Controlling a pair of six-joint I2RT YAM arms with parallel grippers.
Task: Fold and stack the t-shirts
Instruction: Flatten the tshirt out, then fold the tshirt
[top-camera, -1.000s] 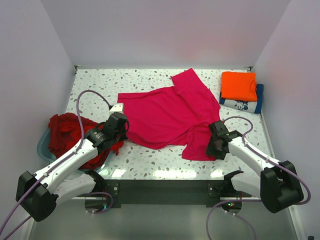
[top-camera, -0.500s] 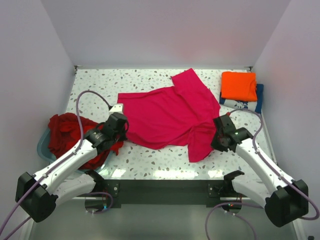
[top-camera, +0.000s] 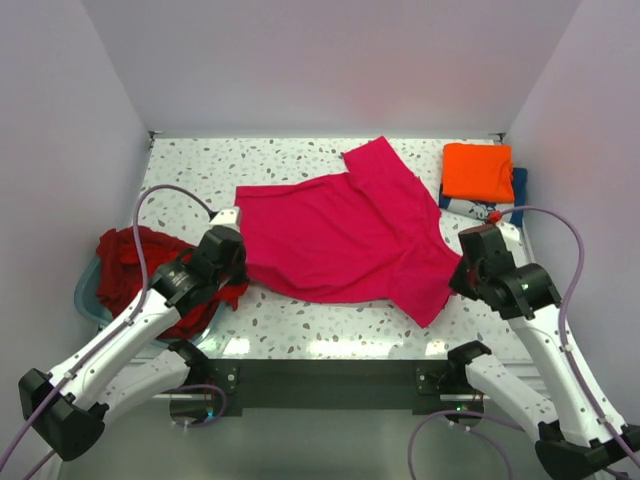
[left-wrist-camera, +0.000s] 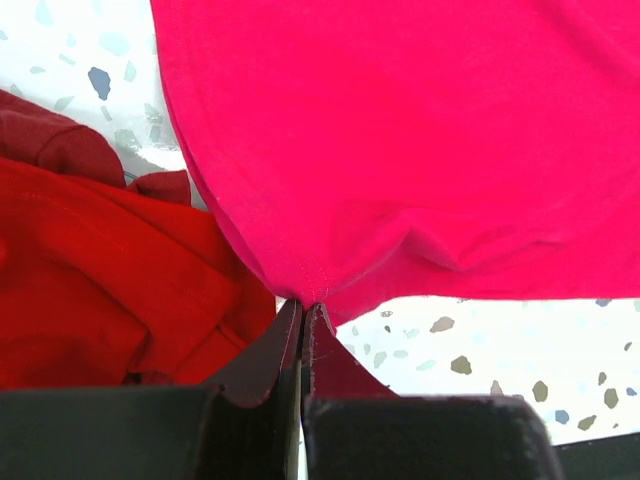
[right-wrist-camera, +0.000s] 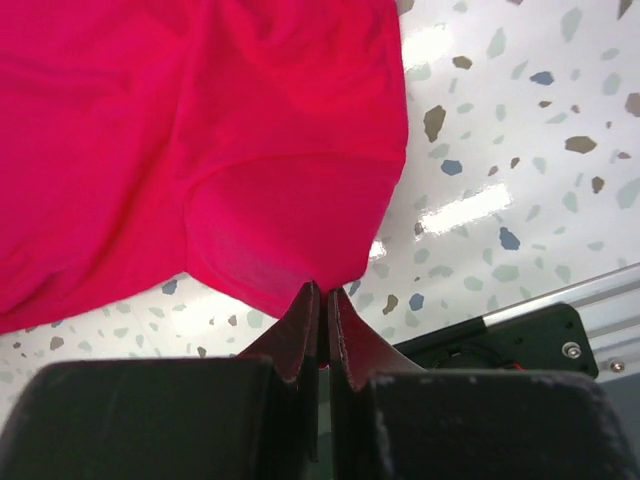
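Magenta-pink t-shirt (top-camera: 340, 235) pinched at two edges
Left gripper (left-wrist-camera: 303, 312) and right gripper (right-wrist-camera: 322, 300) each clench cloth spreading ahead.

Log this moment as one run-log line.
left pincer: shut on pink shirt edge | right pincer: shut on pink shirt corner | red shirts: heaped in tub | orange shirt: folded on navy shirt

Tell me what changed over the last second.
The right gripper closed on the near corner of the pink shirt and lifted it well up off the table, spreading the crumpled flap flatter. The left gripper kept its grip on the opposite edge, shifting only slightly left. The orange shirt, navy shirt and red shirts stayed put.
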